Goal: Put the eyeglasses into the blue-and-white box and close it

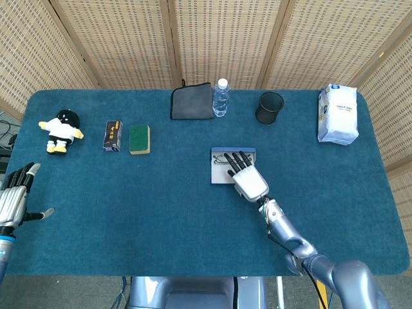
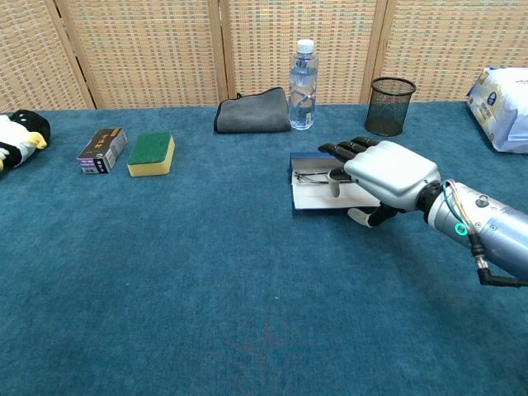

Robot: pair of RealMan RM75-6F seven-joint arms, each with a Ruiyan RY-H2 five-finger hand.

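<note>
Setting: a blue-carpeted table (image 1: pixel 129 212) is seen from above in the head view and from the front in the chest view.
Box: the blue-and-white box (image 1: pixel 222 175) (image 2: pixel 312 195) lies open near the middle of the table, its long axis running left to right.
Eyeglasses: the eyeglasses (image 1: pixel 224 161) (image 2: pixel 311 176) are seen lying inside the box, toward its far edge, also set left to right.
Right hand: the right hand (image 1: pixel 248 180) (image 2: pixel 381 172) is laid palm down over the right part of the box, fingers stretched toward the far side and spread a little; the box's near edge is gripped between thumb and finger, and contact with the glasses cannot be told.
Left hand: the left hand (image 1: pixel 14 196) is held at the near left edge, fingers apart and empty, well apart from the box.
Key relation: the box lies directly under and just left of the right hand, so closing is judged to fall to that hand; which edge carries the hinge cannot be told.
Stage: the glasses are judged placed, the lid not yet shut.
Other items: a water bottle (image 1: pixel 221 98) and a mesh cup (image 1: pixel 270 107) are set along the far side.
</note>
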